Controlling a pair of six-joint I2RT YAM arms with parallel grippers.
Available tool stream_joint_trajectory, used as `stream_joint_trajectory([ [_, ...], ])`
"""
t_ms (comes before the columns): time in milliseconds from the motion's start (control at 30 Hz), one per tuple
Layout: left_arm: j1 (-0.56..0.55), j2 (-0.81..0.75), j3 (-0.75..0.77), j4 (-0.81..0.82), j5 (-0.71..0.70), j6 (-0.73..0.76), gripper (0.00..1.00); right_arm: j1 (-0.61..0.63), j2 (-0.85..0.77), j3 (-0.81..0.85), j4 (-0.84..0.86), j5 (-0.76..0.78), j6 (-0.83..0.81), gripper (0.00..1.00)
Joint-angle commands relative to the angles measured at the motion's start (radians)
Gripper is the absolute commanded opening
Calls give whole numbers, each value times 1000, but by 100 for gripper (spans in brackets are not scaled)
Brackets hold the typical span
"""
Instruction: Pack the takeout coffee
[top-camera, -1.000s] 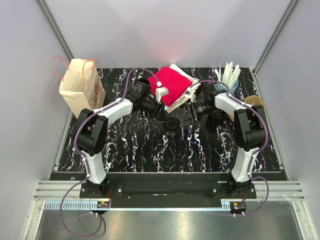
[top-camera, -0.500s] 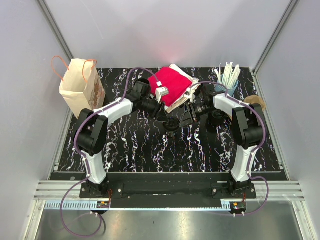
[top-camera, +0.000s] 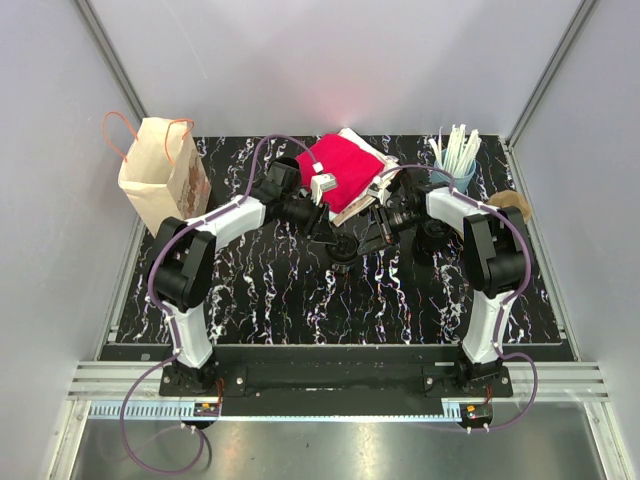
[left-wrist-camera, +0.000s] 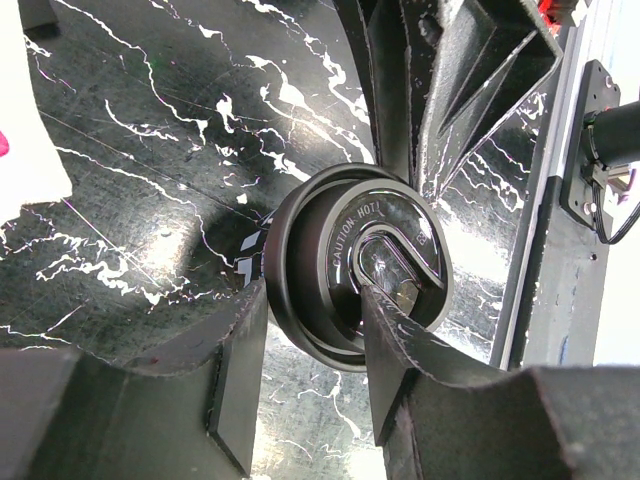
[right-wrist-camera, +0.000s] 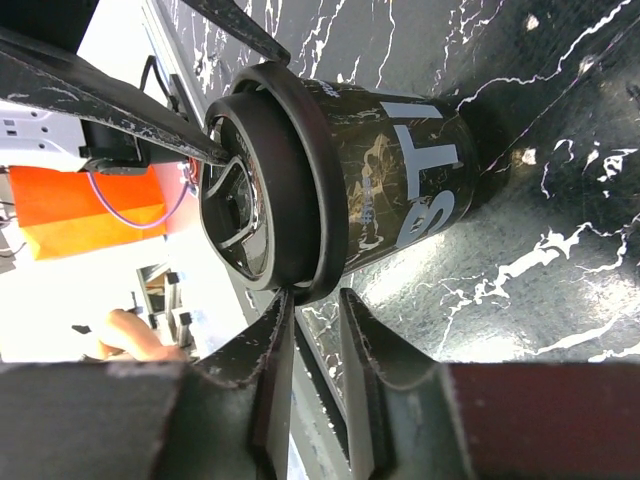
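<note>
Our left gripper pinches the lid by its rim, we judge to steady the coffee cup on the table, while the near-closed fingers of our right gripper touch that rim, grip unclear.

lid: black plastic, glossy, raised lettering
cup: dark wall, smooth, sheen, white print
table: black with white veins, marble look, polished, patches of glare
bag: brown paper, matt, creased
cloth: red, matt, soft-looking
left gripper fingers: black plastic, matt, fine grain
walls: pale grey, matt, smooth
rail, near edge: bare metal, ribbed
</note>
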Motion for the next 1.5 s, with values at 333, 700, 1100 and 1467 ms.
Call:
stream_joint_trajectory([
  [333,-1,85,-43,-60,-241,112,41,34,110,-27,80,425,-9,22],
  [700,0,87,-35,-68,-240,110,41,31,-24,104,-23,218,-49,55],
  [1100,16,72,49,-112,-171,83,56,30,-16,187,-83,150,-46,63],
  [1467,17,62,88,-126,-126,64,73,33,11,248,-83,130,0,70],
])
